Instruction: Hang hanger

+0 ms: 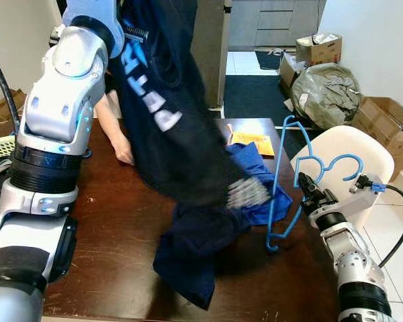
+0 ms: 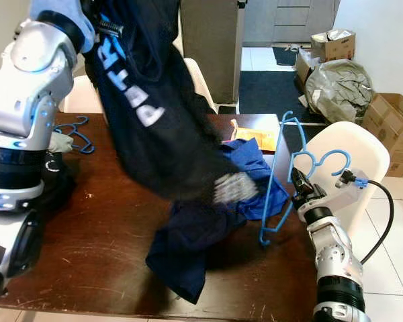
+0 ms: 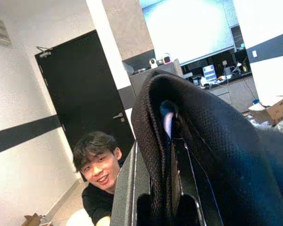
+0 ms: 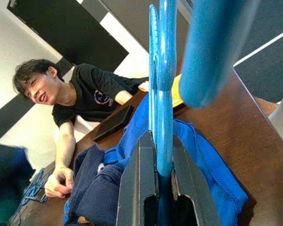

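A blue plastic hanger [image 1: 276,191] stands upright over the right edge of the dark wooden table [image 1: 121,221]. My right gripper [image 1: 307,186] is shut on its neck, with the plastic clamped between the fingers [image 4: 139,160] in the right wrist view. My left arm is raised high on the left. Its gripper [image 3: 160,155] is shut on a dark navy garment with white letters [image 1: 168,121], which hangs down blurred over the table. A bright blue cloth [image 1: 255,168] and a navy cloth [image 1: 195,248] lie heaped beneath it.
A person in a black shirt [image 4: 92,94] sits across the table with a hand [image 1: 123,151] resting on it. More blue hangers [image 2: 77,134] lie at the table's left. A white chair [image 1: 349,154] stands right of the table, with boxes and a bag [image 1: 326,90] behind.
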Controlling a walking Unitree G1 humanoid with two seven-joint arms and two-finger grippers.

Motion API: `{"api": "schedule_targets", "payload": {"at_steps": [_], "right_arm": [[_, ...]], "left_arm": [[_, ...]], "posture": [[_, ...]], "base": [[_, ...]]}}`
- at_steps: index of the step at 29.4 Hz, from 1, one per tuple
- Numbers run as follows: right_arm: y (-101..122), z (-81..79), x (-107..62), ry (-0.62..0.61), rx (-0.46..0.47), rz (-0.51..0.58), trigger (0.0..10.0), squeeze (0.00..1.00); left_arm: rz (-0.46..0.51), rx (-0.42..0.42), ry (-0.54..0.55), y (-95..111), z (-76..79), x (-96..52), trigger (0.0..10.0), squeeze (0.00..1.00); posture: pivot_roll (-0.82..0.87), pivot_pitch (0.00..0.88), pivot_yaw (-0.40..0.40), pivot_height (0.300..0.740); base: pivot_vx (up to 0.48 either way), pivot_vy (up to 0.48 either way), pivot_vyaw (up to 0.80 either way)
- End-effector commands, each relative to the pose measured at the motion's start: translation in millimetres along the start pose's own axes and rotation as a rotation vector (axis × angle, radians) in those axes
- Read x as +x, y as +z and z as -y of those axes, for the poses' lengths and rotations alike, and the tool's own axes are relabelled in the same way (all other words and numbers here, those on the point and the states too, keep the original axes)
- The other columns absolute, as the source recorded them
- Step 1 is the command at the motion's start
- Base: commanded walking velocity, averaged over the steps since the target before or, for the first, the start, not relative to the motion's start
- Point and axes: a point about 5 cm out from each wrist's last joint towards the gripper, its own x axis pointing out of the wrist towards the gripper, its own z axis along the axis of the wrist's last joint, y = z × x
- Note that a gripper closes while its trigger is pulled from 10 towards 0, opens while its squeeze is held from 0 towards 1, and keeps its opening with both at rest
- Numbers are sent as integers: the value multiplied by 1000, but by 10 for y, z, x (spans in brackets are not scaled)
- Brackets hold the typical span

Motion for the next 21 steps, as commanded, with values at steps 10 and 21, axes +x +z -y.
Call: {"api": "schedule_targets", "payload": {"at_steps": [10, 21], "right_arm": [[2, -20, 26, 7, -2, 10, 10000, 0], [3, -18, 36, 7, 4, 13, 10000, 0]], "left_arm": [[-25, -22, -54, -58, 178, -94, 10000, 0], [-110, -285, -143, -147, 450, -167, 10000, 0]], "posture": [[-17, 0, 9, 740], [-17, 0, 12, 740]], "base": [[0, 0, 0], [0, 0, 0]]}}
